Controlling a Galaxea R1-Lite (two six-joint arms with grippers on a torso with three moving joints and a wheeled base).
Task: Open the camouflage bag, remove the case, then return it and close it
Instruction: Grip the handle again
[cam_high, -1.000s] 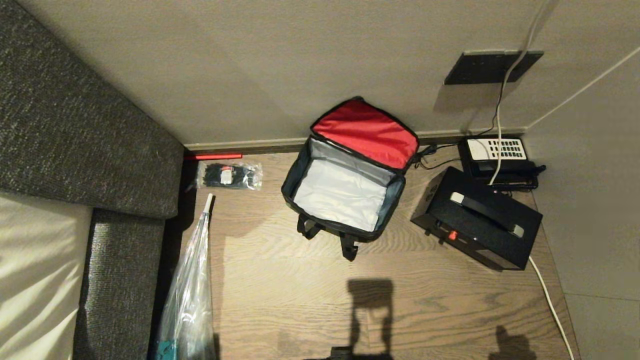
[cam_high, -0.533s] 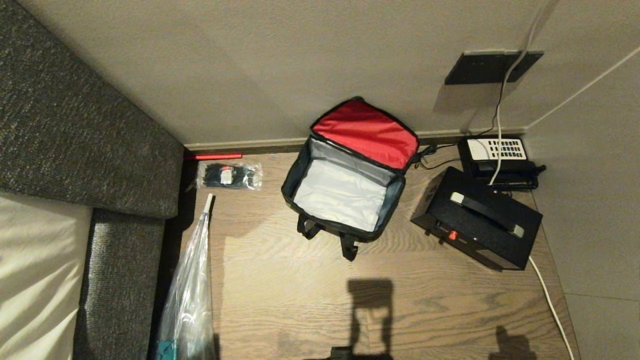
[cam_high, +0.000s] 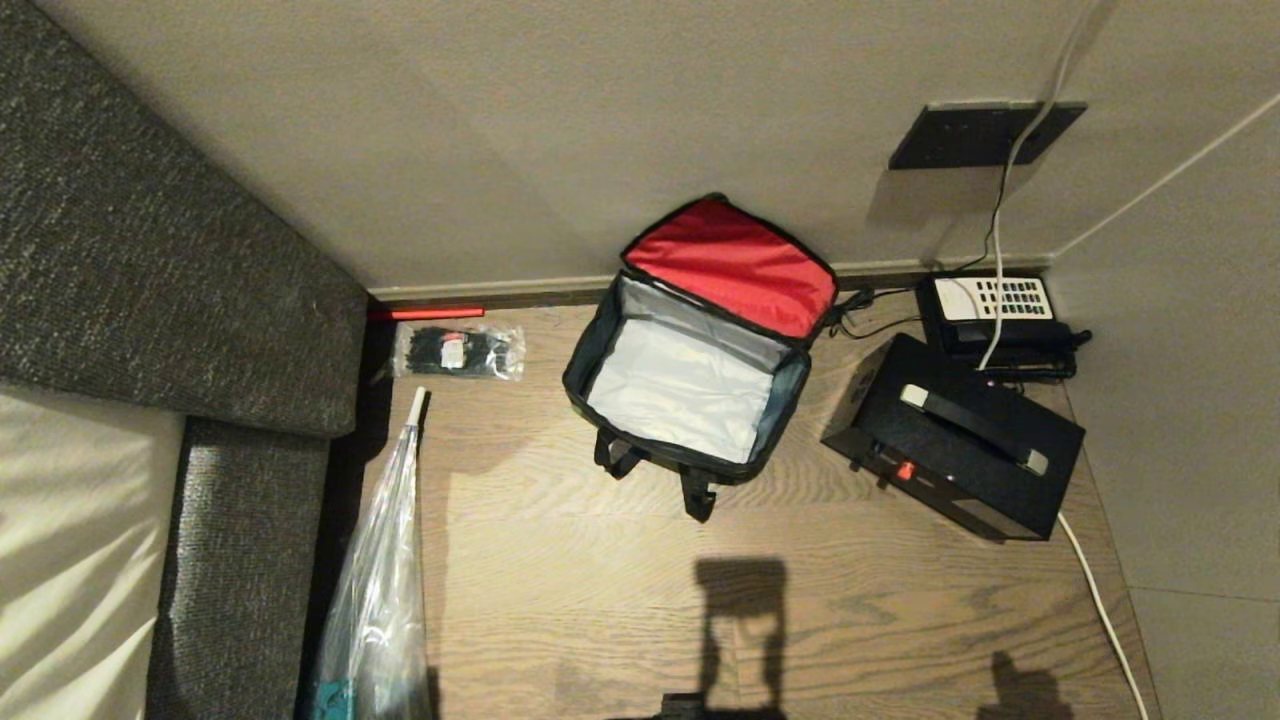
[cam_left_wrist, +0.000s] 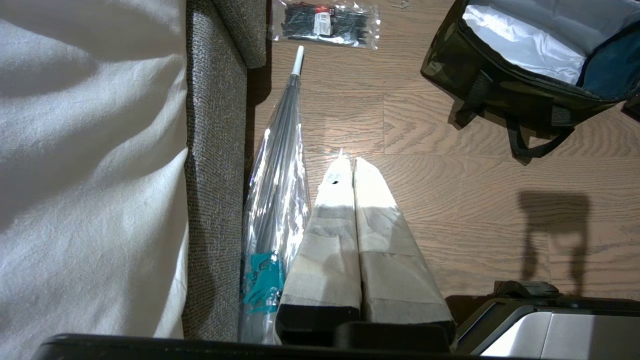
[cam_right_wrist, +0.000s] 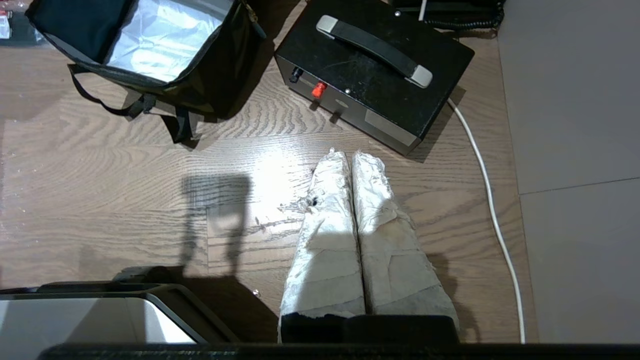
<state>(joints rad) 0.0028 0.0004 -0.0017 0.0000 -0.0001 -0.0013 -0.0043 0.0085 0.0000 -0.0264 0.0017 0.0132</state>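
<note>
both tools pressed closed, empty: left tool, right tool. case just beyond right tool; grip its handle centrally, lower squarely into camouflage bag.

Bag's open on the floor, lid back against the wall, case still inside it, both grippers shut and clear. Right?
Not quite: the case is not inside. It stands on the floor to the right of the bag, whose silver-lined interior is empty, as the head view shows. The rest holds: lid back against the wall, left gripper and right gripper shut and clear.
</note>
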